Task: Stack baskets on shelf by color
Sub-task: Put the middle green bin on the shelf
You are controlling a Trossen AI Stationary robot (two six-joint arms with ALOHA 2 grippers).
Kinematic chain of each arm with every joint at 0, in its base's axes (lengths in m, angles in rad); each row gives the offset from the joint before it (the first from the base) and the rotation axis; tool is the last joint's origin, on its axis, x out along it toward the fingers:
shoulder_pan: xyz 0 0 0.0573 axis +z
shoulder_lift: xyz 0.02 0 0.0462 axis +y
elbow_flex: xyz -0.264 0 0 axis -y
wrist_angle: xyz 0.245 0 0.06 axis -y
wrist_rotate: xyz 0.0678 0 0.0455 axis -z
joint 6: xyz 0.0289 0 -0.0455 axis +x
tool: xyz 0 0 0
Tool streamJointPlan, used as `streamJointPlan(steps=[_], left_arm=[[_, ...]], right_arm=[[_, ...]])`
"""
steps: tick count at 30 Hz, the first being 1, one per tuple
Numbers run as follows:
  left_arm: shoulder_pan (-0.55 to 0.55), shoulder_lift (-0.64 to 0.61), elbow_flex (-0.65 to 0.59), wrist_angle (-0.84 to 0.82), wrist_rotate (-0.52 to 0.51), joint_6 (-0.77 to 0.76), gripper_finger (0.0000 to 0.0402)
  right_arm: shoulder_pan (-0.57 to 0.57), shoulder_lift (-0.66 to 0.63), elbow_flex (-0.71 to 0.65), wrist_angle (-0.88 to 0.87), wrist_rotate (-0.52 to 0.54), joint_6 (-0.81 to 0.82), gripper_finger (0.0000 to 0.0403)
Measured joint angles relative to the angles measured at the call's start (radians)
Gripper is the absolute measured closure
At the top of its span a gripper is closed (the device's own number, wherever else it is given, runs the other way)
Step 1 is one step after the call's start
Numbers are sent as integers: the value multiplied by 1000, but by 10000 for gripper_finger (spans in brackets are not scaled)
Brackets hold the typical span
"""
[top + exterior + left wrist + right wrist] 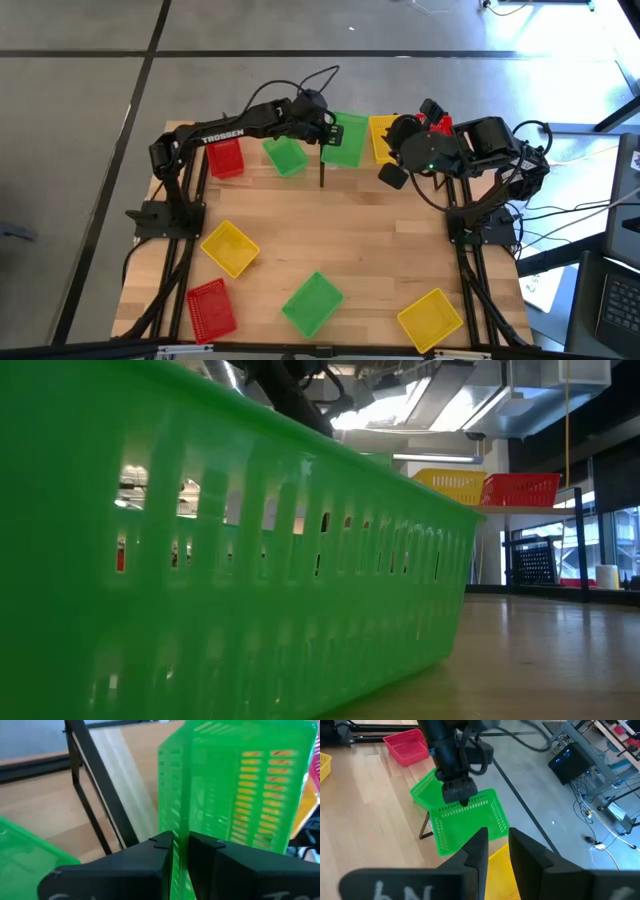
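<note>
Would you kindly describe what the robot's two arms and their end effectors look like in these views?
Both arms are dark, nearly black, jointed links. The left arm bears white TROSSEN lettering, and thin black cables loop above its wrist. The right arm has a bulkier dark housing with a small green light and black cables trailing beside it. The left end effector and right end effector each have two flat, matte black angular fingers.

Along the desk's point(330, 240) far edge sit red point(225, 157), green point(285, 156), yellow and red mesh baskets, with another green one held in the left gripper; near the front edge lie yellow point(230, 248), red point(211, 308), green point(312, 303) and yellow point(431, 318) ones. The desk is pale wood.
</note>
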Motion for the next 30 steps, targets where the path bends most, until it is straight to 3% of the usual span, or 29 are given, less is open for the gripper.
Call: streamJointPlan(steps=[7,16,21,26,30], left_arm=[[-6,12,0,7,-4,31,359],[-4,11,0,20,-41,84,399],[-2,9,0,20,-44,106,394],[5,-48,0,44,-56,235,387],[-12,-105,0,37,-63,407,390]], right_arm=[[0,0,0,0,0,-17,327],[0,0,0,0,-1,-18,327],[0,0,0,0,-14,-24,327],[0,0,0,0,-154,-69,327],[-11,2,0,0,-381,-123,327]])
